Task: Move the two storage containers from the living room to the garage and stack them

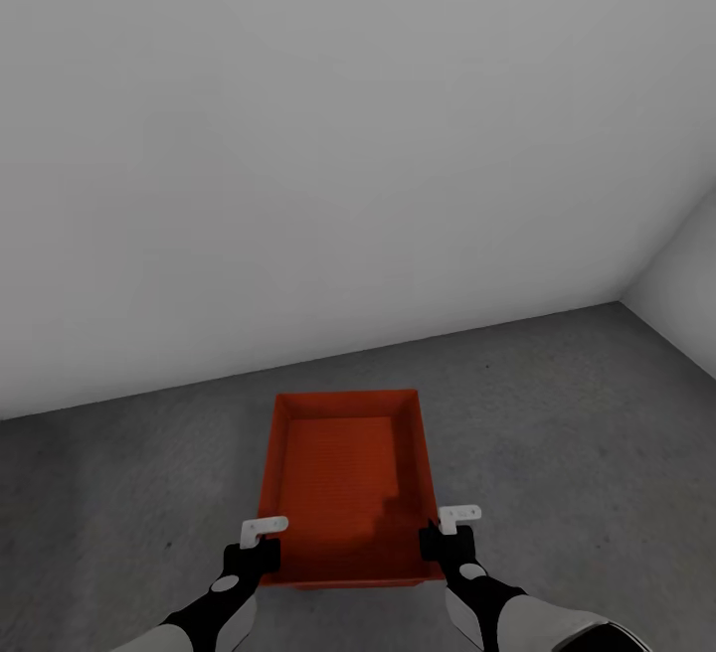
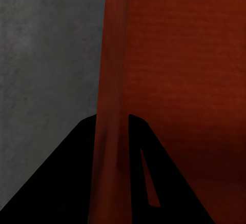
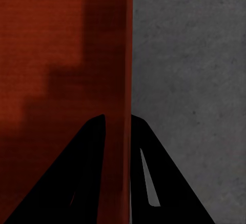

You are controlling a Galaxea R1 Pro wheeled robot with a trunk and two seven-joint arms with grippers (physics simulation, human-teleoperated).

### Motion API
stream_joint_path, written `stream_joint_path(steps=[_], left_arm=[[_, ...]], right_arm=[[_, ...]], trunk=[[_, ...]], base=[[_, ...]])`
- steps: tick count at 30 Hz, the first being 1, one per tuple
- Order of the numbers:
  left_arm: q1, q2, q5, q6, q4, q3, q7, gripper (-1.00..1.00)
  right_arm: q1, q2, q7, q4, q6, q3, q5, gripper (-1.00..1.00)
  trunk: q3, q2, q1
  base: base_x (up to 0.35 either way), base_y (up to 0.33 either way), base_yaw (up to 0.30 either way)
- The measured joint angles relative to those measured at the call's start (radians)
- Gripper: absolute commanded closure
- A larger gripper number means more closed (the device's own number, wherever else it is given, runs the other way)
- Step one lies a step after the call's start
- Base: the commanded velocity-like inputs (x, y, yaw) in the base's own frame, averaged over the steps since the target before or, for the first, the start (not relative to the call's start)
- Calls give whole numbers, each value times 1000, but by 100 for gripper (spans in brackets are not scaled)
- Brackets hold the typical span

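Evidently, an open orange-red rectangular plastic container [image 1: 348, 478] is gripped by its two side walls, left pincer [image 1: 261, 533] and right pincer [image 1: 452, 521] each clamped astride one, so it hangs level above the grey concrete floor [image 1: 557, 413] near the pale wall [image 1: 328, 135].

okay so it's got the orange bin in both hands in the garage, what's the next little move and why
Probably lower the bin straight down onto the floor. Each tool, left and right, pinches a side wall, bare concrete lies on both sides, and no second bin shows here to stack on. Whether the bin already touches down, I cannot tell.
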State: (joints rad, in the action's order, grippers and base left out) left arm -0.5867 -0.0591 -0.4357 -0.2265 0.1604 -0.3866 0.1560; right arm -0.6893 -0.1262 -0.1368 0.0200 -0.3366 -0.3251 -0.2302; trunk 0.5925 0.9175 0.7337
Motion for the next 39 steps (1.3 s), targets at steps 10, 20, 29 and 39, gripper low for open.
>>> stream_joint_path(steps=[10, 20, 29, 39], left_arm=[[0, 0, 0, 0, 1, 0, 0, 100], [0, 1, -2, -1, 2, -2, 0, 100], [0, 1, -3, -1, 1, -3, 0, 100], [0, 1, -3, -2, 1, -3, 0, 100]], right_arm=[[0, 0, 0, 0, 0, 0, 0, 100], [0, 0, 0, -1, -1, 0, 0, 100], [0, 0, 0, -1, -1, 0, 1, 100], [0, 0, 0, -1, -1, -1, 0, 100]], trunk=[[0, 0, 0], [0, 0, 0], [25, 56, 31], [56, 126, 69]], base=[[0, 0, 0], [0, 0, 0], [0, 0, 0], [0, 0, 0]])
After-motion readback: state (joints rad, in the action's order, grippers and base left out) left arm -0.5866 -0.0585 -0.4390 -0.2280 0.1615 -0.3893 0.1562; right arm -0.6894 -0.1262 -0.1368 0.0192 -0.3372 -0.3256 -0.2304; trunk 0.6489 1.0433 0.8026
